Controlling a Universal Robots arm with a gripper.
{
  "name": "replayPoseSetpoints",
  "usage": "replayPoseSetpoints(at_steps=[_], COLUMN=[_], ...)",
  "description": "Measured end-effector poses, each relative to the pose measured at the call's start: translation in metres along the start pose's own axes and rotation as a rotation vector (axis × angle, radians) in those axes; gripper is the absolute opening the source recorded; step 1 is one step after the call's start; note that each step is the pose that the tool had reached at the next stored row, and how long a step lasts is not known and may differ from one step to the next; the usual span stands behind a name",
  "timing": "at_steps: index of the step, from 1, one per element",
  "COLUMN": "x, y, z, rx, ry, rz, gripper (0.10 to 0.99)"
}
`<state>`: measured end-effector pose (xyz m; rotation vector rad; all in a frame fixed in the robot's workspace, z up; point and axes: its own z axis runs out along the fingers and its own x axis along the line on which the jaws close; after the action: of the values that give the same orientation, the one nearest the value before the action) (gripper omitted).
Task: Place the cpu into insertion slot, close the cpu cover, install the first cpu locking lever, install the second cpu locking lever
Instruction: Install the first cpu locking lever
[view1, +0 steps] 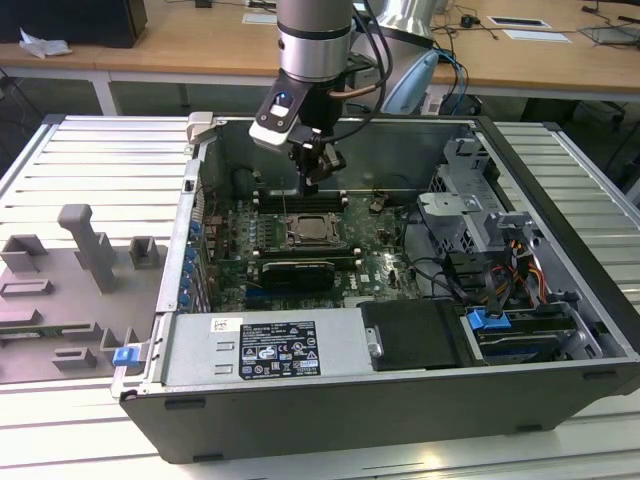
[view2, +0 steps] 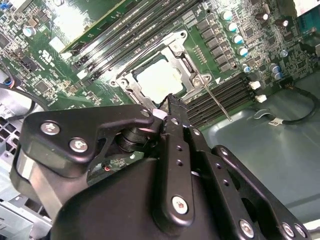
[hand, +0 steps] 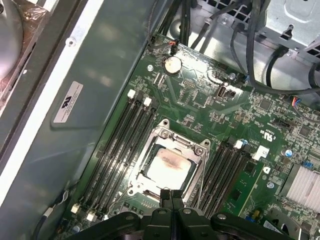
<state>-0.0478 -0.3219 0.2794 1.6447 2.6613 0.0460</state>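
Observation:
The cpu (view1: 313, 231) (view2: 159, 80) (hand: 167, 167) lies flat in the insertion slot (view1: 296, 222) on the green board, pale metal top up. The silver cpu cover (hand: 175, 144) (view2: 186, 57) lies down around it as a frame. A thin metal lever rod (view2: 217, 102) sticks out from one socket corner over the memory slots. My gripper (view1: 312, 185) (view2: 169, 100) (hand: 172, 194) hangs a little above the socket's edge, fingers shut together with nothing between them.
Long black memory slots (hand: 117, 150) flank the socket on both sides. A black graphics card (view1: 292, 272) lies in front of it, and the power supply (view1: 265, 350) beyond that. Drive cage and cables (view1: 470, 210) are on the exterior view's right. A grey fixture (view1: 90, 250) stands outside the case.

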Motion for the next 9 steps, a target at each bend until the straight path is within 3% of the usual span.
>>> replayPoseSetpoints(at_steps=[9], x=[-0.0001], y=[0.0000], z=[0.0000], rx=[0.000], ry=[0.0024], rz=[-0.075], gripper=[0.106])
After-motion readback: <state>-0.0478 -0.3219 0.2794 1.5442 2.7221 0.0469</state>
